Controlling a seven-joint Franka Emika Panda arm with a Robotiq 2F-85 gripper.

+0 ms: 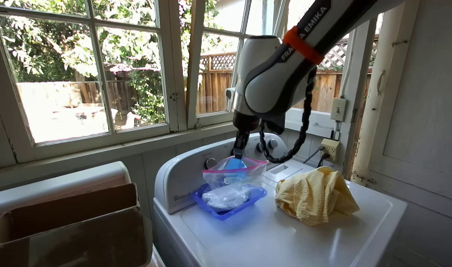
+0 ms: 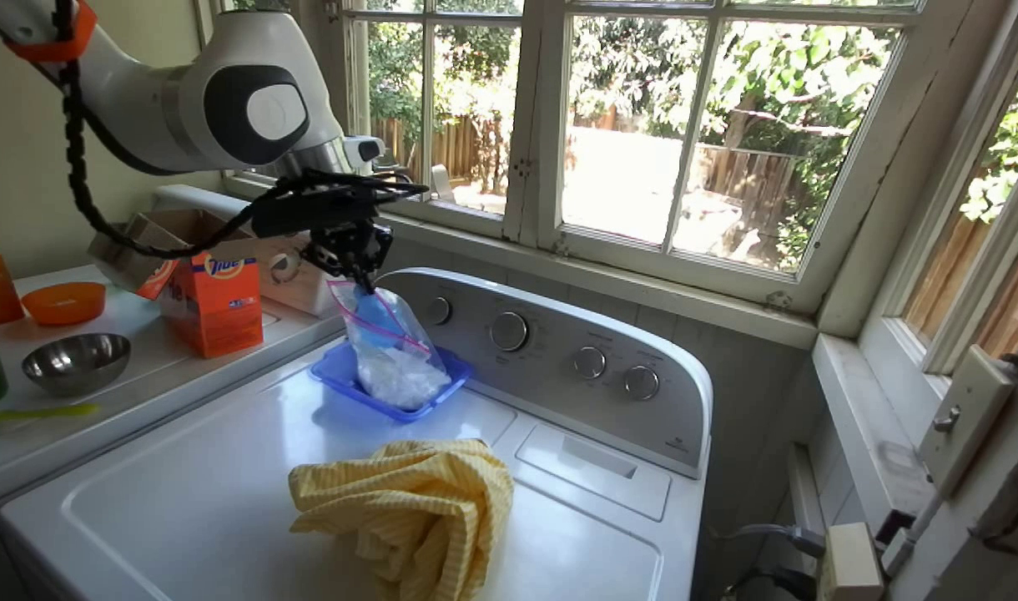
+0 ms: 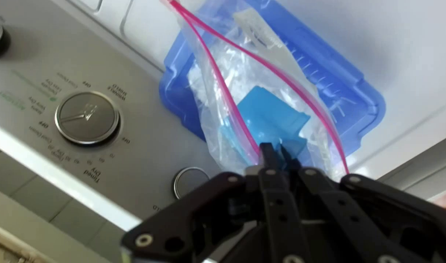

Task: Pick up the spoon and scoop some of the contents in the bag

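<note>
The spoon is a blue plastic scoop, seen in both exterior views (image 1: 235, 163) (image 2: 379, 320) and in the wrist view (image 3: 268, 109). My gripper (image 3: 276, 151) is shut on its handle end, pointing down; it also shows in both exterior views (image 1: 239, 154) (image 2: 365, 288). The scoop is inside the mouth of a clear zip bag (image 1: 226, 197) (image 2: 400, 380) with a pink seal, open at the top. White contents fill the bag's bottom. The scoop's lower edge is near the contents; I cannot tell whether it touches them. The bag sits in a blue tray (image 1: 226, 215) (image 2: 342, 382) (image 3: 325, 54).
The tray stands on a white machine top (image 1: 241, 237) by the control panel (image 2: 551, 342). A crumpled yellow cloth (image 1: 315, 196) (image 2: 417, 509) lies nearby. An orange Tide box (image 2: 217, 305), metal bowl (image 2: 77, 363) and orange bowl (image 2: 63, 303) stand on the neighbouring machine.
</note>
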